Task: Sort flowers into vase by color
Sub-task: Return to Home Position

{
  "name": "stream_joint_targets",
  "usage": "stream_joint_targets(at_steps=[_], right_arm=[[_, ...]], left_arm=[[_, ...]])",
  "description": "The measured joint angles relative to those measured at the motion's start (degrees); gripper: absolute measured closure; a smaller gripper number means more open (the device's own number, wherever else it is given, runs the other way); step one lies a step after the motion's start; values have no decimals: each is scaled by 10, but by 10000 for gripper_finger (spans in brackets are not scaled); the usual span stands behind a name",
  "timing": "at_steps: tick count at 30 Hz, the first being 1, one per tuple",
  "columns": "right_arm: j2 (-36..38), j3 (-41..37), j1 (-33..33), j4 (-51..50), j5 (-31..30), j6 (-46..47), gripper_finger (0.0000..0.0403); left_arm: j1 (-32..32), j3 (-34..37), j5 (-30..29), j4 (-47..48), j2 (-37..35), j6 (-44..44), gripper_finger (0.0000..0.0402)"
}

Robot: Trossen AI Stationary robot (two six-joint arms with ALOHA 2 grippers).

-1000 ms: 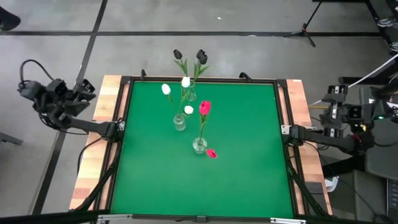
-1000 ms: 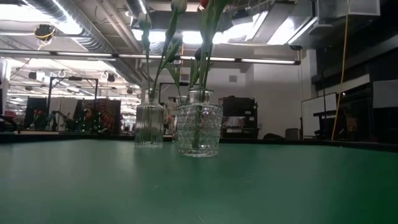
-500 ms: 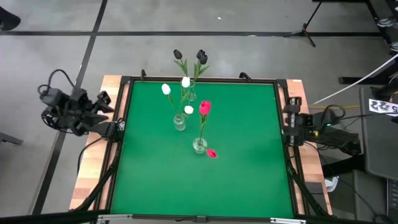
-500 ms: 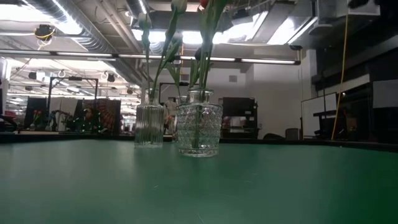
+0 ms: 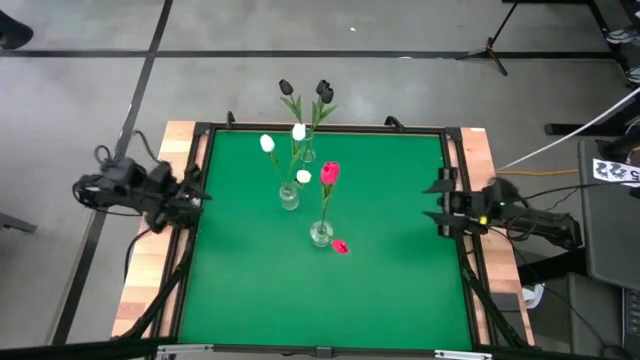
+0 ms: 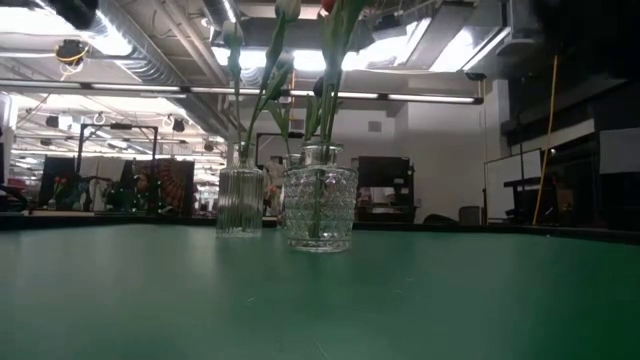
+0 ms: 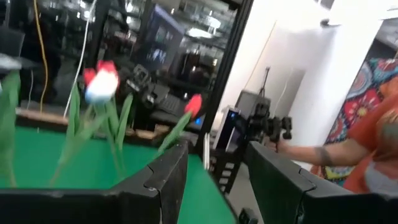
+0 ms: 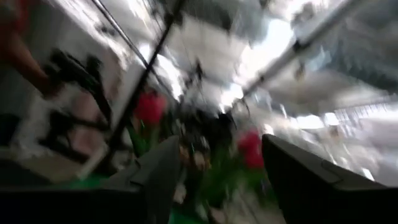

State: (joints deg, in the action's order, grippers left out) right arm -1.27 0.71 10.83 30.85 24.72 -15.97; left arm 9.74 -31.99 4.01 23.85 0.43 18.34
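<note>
High view: left pincer (image 5: 196, 190) and right pincer (image 5: 434, 203) sit partly open, empty, at the green tabletop (image 5: 400, 280) sides, so I'd tuck home slowly, away from the clear glass vases (image 5: 321, 235).

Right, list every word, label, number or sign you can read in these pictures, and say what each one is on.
White label on the dark unit to the right of the table, high view: dark characters, too small to read.
Low view and both wrist views: no readable text.
</note>
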Motion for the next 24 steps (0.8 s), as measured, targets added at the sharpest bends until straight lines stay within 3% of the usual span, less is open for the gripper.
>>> stream_joint_targets(at_steps=[6, 14, 21, 24], right_arm=[[-1, -1, 0, -131, -130, -22, 175], [-1, -1, 0, -144, -122, -40, 175], [-1, -2, 0, -161, -122, -39, 175], [-1, -2, 0, -163, -122, -41, 175]], left_arm=[[0, 89, 9, -58, 0, 30, 239], [0, 173, 26, -97, 0, 29, 239], [0, 305, 28, -281, 0, 42, 239], [0, 316, 20, -261, 2, 67, 239]])
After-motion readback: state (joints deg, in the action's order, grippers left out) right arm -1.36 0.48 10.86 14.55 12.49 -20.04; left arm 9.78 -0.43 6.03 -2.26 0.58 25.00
